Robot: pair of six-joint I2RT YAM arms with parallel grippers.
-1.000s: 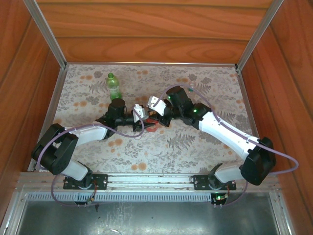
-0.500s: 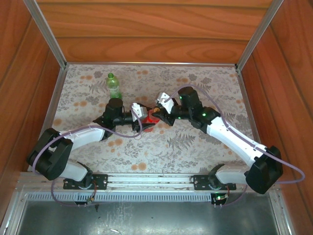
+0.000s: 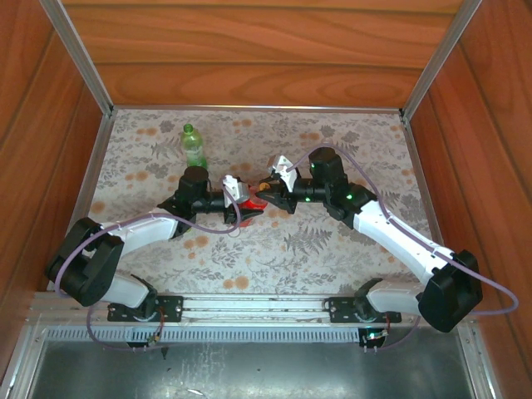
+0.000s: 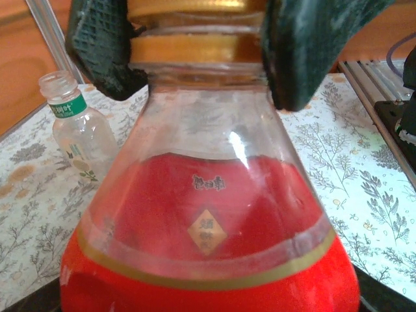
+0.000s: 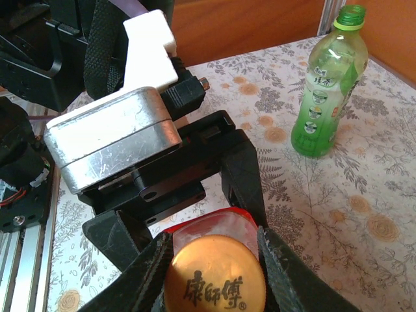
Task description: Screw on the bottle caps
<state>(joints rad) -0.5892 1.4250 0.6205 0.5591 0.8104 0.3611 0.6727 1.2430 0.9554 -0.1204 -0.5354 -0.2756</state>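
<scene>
The red bottle (image 4: 208, 227) is held above the floral cloth, and my left gripper (image 3: 252, 206) is shut on its body, with a black finger on each side of it (image 5: 242, 172). An orange cap (image 5: 214, 281) sits on the bottle's neck, and my right gripper (image 3: 264, 195) is shut on it from above. The right gripper's fingers (image 4: 104, 52) clamp the cap's gold band in the left wrist view. The green bottle (image 3: 193, 147) stands at the back left with an open neck. A small clear bottle (image 4: 78, 133), also uncapped, stands behind the red one.
Wooden walls and aluminium posts (image 3: 79, 58) enclose the cloth on three sides. A metal rail (image 3: 249, 306) with both arm bases runs along the near edge. Both arms meet in the middle of the cloth, and the green bottle (image 5: 323, 91) stands close behind the left wrist.
The right arm has swung right and its wrist has turned on the orange cap. The left gripper and the red bottle have risen slightly.
</scene>
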